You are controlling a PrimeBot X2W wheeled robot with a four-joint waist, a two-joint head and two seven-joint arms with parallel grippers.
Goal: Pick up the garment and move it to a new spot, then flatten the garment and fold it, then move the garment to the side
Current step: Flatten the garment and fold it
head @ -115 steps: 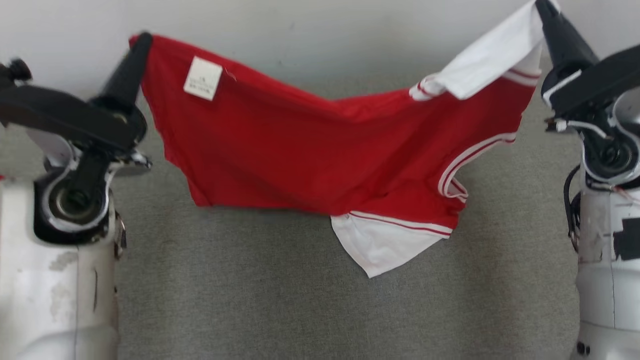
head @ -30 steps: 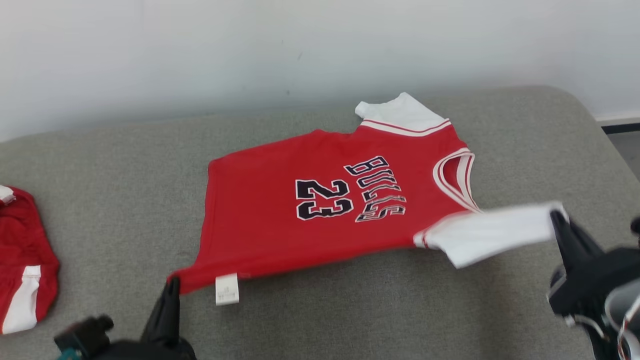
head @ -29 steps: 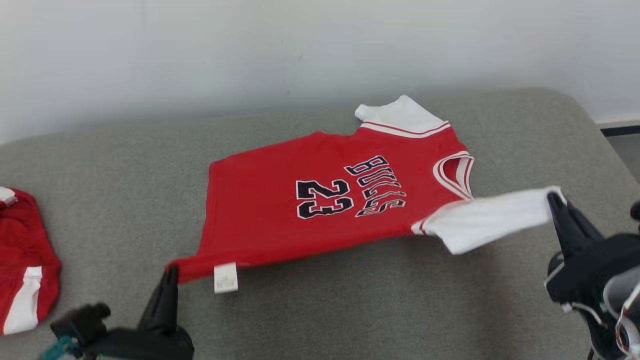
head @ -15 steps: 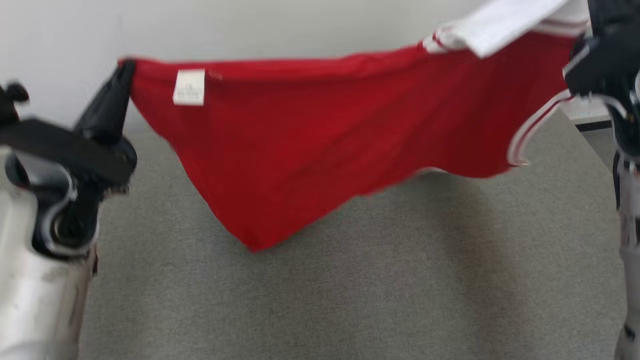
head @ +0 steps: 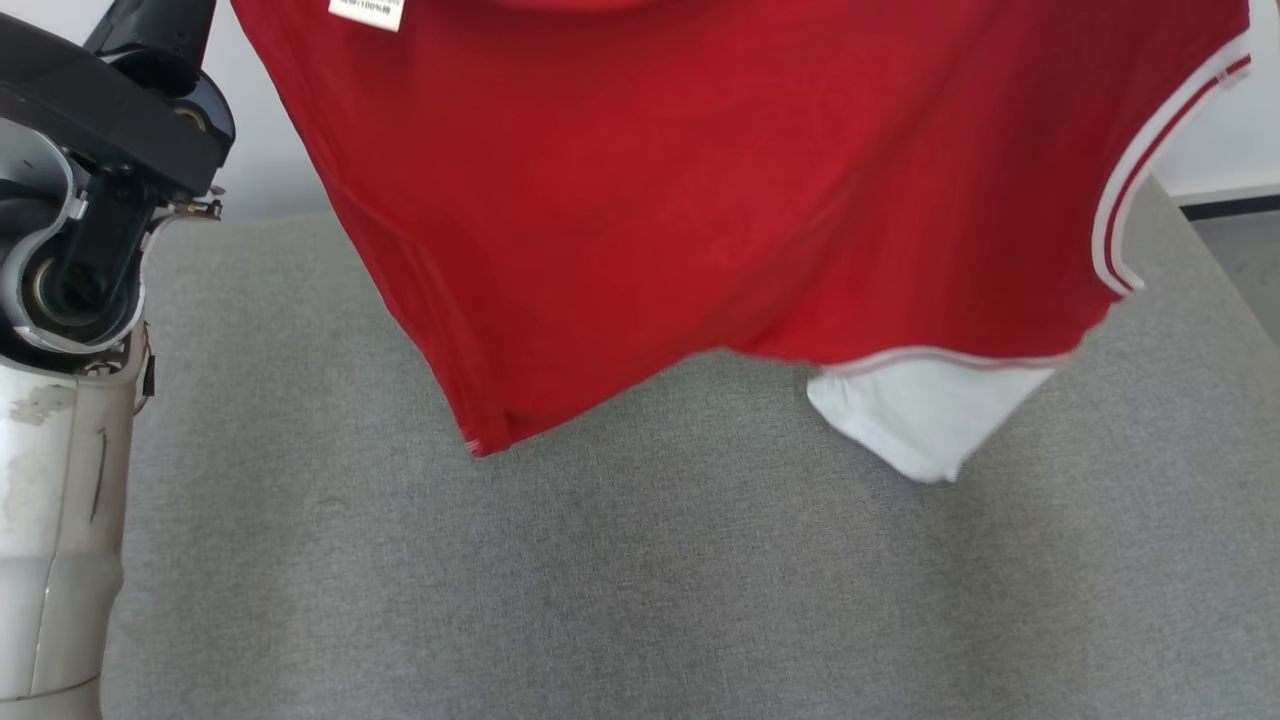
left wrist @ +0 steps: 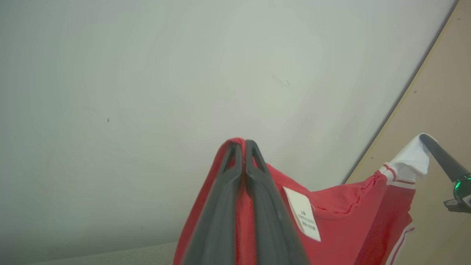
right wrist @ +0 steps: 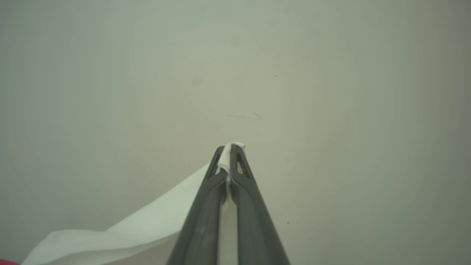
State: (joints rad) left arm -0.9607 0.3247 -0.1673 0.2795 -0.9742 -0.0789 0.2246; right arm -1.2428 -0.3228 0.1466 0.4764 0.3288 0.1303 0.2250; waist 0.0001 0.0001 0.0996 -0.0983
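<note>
The garment (head: 700, 200) is a red jersey with white sleeves and white-striped trim, hanging spread in the air above the grey cushion. Its white label (head: 366, 12) sits near the top left, and one white sleeve (head: 920, 425) dangles lowest. In the left wrist view my left gripper (left wrist: 241, 144) is shut on a red hem corner of the garment (left wrist: 342, 217). My right gripper (right wrist: 230, 149) is shut on the edge of the other white sleeve (right wrist: 128, 235). The left wrist view also catches the right gripper (left wrist: 441, 159) pinching that sleeve (left wrist: 412, 162).
A grey padded surface (head: 640, 580) lies below the garment, with its rounded right edge near the floor (head: 1250, 265). A pale wall (left wrist: 147, 92) stands close behind. My left arm (head: 70, 250) rises at the head view's left edge.
Both grippers have risen past the top of the head view, carrying the garment higher. The cloth now hangs fuller, and a white sleeve has dropped below the red body.
</note>
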